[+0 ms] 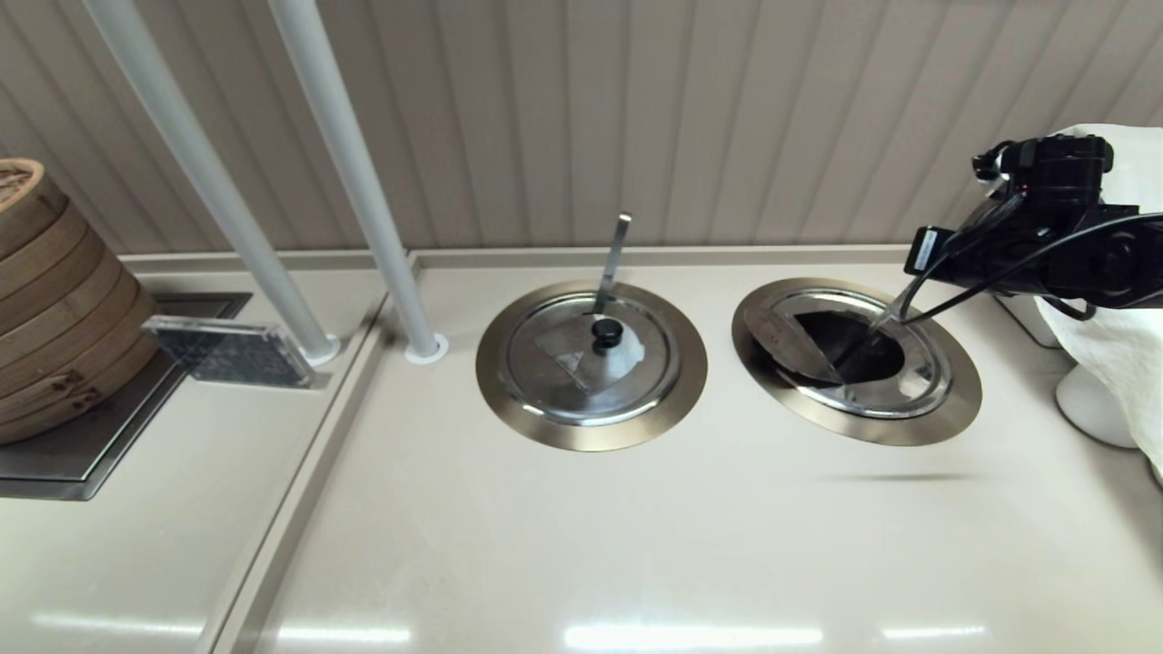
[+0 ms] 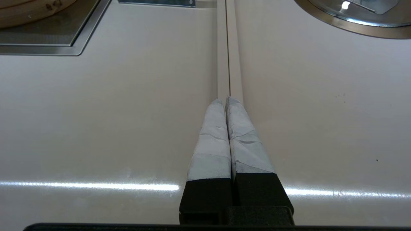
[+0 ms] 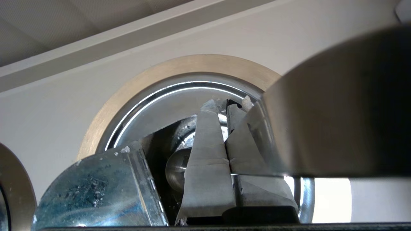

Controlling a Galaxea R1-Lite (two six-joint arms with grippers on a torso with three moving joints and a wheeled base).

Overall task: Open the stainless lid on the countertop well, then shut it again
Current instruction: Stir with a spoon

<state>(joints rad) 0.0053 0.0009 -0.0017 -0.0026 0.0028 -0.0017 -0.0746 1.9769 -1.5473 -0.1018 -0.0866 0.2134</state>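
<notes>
Pale ribbed wall stands behind a shiny beige surface [image 1: 581, 545]. From the head, the well [image 1: 945, 413] on the right has its lid [image 1: 781, 331] partly open, dark hole showing, with the right hand [image 1: 886, 320] reaching in. The left wrist shows the left hand [image 2: 224, 100] pressed together, parked above the surface. The right wrist shows fingers [image 3: 207, 134] close together, perhaps pinching something thin (mostly hidden). Steel looks stiff, slippery, light; hold the knob.

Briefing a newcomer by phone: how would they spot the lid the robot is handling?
On the countertop, two wells sit side by side in bronze-grey collars. Take the countertop well on the robot's right, under the right gripper. Its stainless lid is spotted, its wedge flap lifted; the twin lid is shut, white-smeared.
</notes>
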